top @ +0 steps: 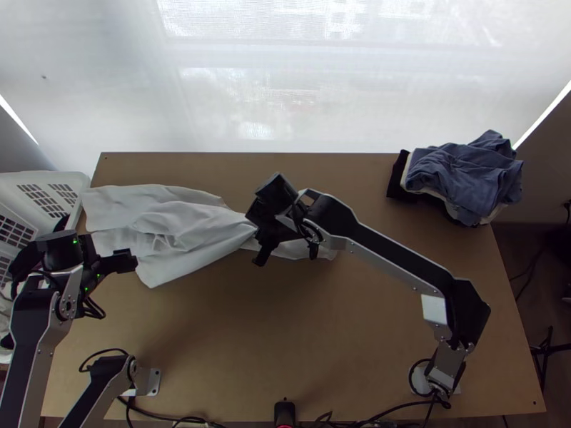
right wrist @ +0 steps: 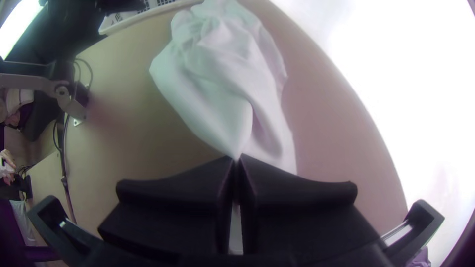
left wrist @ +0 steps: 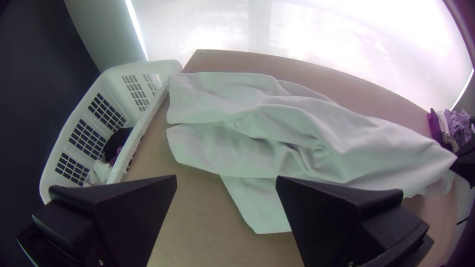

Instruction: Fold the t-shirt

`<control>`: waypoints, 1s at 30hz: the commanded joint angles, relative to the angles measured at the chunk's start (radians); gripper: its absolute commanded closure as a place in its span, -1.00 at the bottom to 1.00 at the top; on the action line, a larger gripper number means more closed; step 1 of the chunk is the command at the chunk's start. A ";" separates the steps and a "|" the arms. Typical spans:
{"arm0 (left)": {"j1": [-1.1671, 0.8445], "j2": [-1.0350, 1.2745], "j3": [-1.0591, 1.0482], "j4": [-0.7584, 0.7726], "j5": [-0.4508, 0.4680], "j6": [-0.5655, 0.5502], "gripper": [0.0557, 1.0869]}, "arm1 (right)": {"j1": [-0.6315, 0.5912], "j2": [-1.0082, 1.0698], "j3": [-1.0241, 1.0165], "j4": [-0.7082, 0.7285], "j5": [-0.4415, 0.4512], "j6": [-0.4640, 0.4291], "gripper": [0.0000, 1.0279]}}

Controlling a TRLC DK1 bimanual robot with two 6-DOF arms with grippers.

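t-shirt (top: 182,228): lay bunched from near the table's (top: 321,342) far-left corner toward the middle
right gripper (right wrist: 236,159): was clamped on gathered t-shirt
left gripper (left wrist: 226,179): hung, fingers apart, near the left edge
step: probably was straightening before fold 1
next: likely called for catching and flattening the loose end
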 commanded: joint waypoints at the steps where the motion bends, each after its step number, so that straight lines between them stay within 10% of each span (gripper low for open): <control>1: -0.025 0.004 0.018 0.008 0.002 -0.005 -0.90 | -0.023 -0.103 0.130 -0.080 0.061 -0.030 0.95; 30: -0.053 -0.011 0.033 0.006 0.004 0.004 -0.90 | -0.049 -0.273 0.485 -0.035 0.336 -0.155 0.95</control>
